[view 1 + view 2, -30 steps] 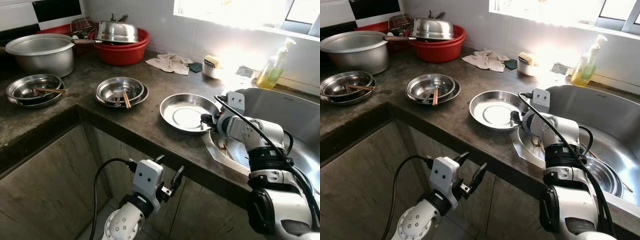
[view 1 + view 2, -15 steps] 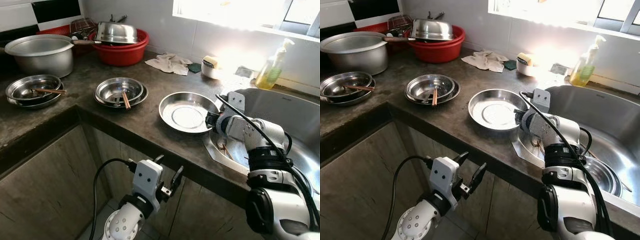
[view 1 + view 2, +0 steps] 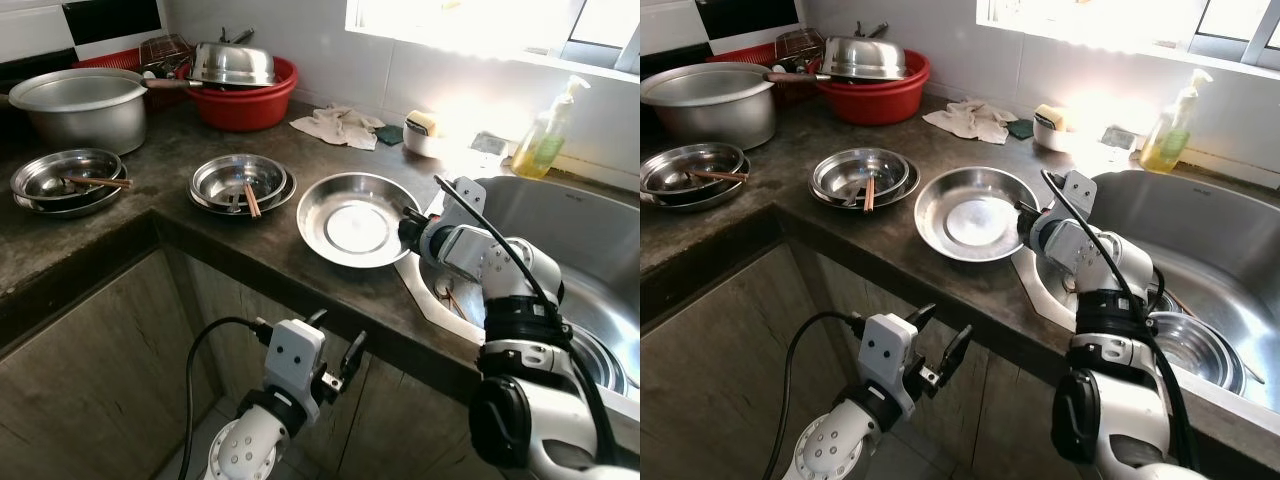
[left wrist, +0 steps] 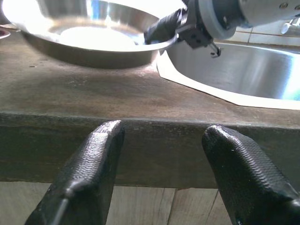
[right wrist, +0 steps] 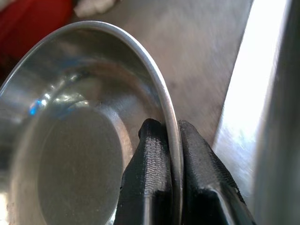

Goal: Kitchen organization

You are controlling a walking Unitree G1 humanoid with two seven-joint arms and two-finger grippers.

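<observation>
Dark stone tabletop (image 3: pixel 300 250) runs along a white tiled wall to a stainless steel sink (image 3: pixel 590 250) under a bright window. At the tabletop's edge beside the sink, the right pincer (image 3: pixel 408 225) has its two black fingers (image 5: pixel 150 183) pressed together on the rim of a wide, shallow round steel plate (image 3: pixel 355 220), one finger inside the rim and one outside. The plate is held just above the tabletop just to the pincer's left, its far side towards a stack of smaller steel bowls with brown chopsticks (image 3: pixel 240 183) lying across them. Further left of the pincer lies another stack of steel dishes with chopsticks (image 3: pixel 68 180), and behind that a large grey metal pot (image 3: pixel 80 105). A red plastic basin holding an upturned steel bowl (image 3: pixel 245 85) stands at the back wall, with a crumpled white cloth (image 3: pixel 338 126) to its right. A yellow soap pump bottle (image 3: pixel 545 135) stands behind the sink, well beyond the right pincer.

The left pincer (image 3: pixel 335 350) hangs below the tabletop's front edge, before the wooden cabinet front (image 3: pixel 100 380), its fingers (image 4: pixel 89 178) spread and holding nothing.
</observation>
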